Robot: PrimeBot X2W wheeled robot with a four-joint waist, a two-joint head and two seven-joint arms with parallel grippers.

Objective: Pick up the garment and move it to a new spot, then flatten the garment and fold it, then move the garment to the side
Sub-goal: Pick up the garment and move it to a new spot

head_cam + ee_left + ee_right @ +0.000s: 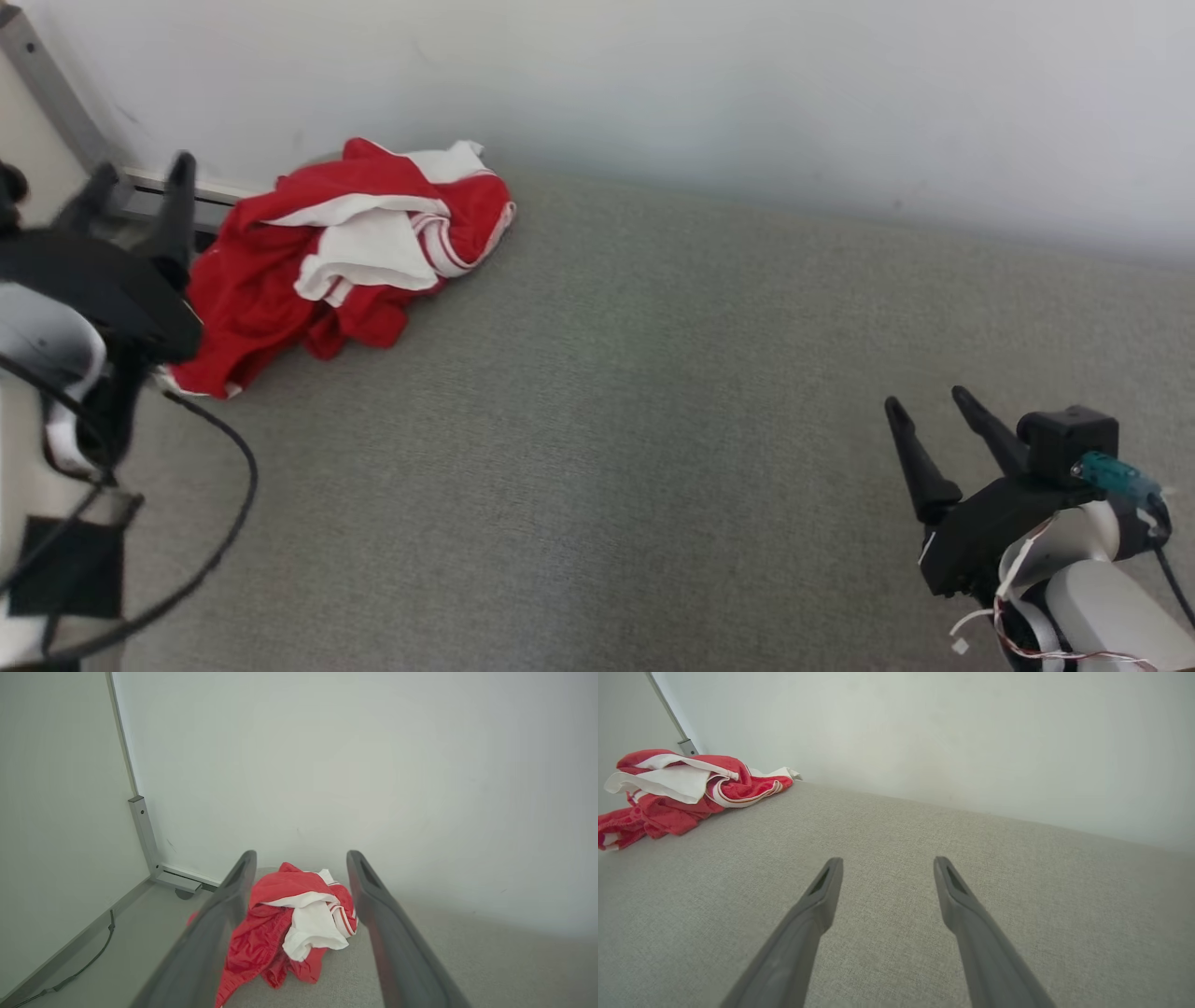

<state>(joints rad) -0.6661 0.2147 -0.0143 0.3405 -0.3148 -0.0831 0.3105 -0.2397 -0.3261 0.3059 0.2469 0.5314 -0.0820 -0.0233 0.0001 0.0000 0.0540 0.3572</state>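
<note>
Hovering with both grippers spread, we find the garment (345, 261) heaped on the grey fabric-covered bench (653, 420).

We hold our left gripper (142, 168) just to the left of the garment, its jaws wide apart and empty. In the left wrist view the crumpled cloth sits framed between the two dark fingers (210, 942), though we cannot tell whether they touch it. The garment is red with white panels and striped trim, bunched up and lying against the pale wall (747, 75) behind it. A grey metal post (51, 84) rises to the left of the garment. Our right gripper (928, 399) hangs well to the right of the garment and nearer to us, jaws likewise apart with nothing between them, above bare bench fabric.
</note>
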